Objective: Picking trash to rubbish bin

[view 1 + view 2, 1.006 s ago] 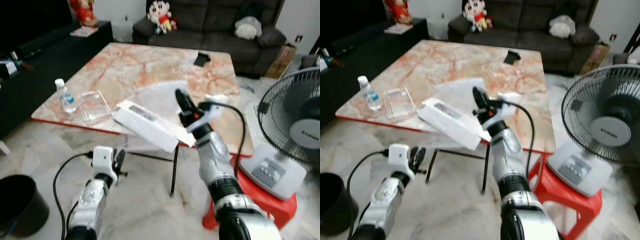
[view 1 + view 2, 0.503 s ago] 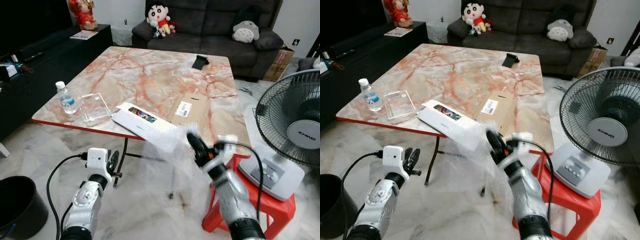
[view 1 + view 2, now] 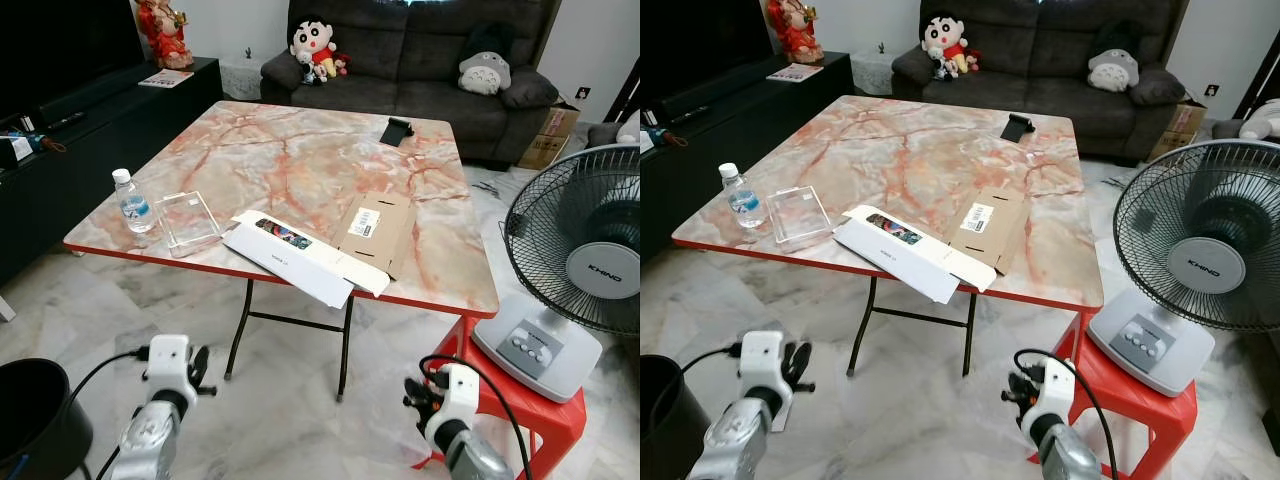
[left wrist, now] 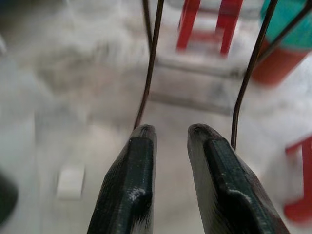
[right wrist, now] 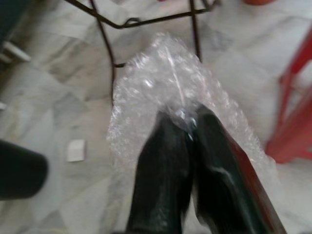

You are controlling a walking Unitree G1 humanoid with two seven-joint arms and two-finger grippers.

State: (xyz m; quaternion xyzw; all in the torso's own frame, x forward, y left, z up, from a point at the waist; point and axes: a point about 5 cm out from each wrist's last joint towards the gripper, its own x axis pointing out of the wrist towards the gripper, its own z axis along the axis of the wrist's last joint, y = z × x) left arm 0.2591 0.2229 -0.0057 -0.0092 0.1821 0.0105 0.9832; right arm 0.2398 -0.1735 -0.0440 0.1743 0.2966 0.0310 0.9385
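Two grippers low over open marble floor. Right gripper pinches bubble wrap below the table edge; left gripper empty, fingers narrowly apart. Black bin far left; red stool and fan crowd the right.

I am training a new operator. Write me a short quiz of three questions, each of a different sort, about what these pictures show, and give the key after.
1. True or false: the right gripper is shut on a sheet of bubble wrap.
2. Multiple choice: what stands on the red stool? A) a fan B) a water bottle C) a soft toy
3. Fill the gap: on the table, the clear plastic box lies next to the water ____.

Key
1. True; the wrist view shows the wrap pinched between the fingers.
2. A, the fan.
3. bottle
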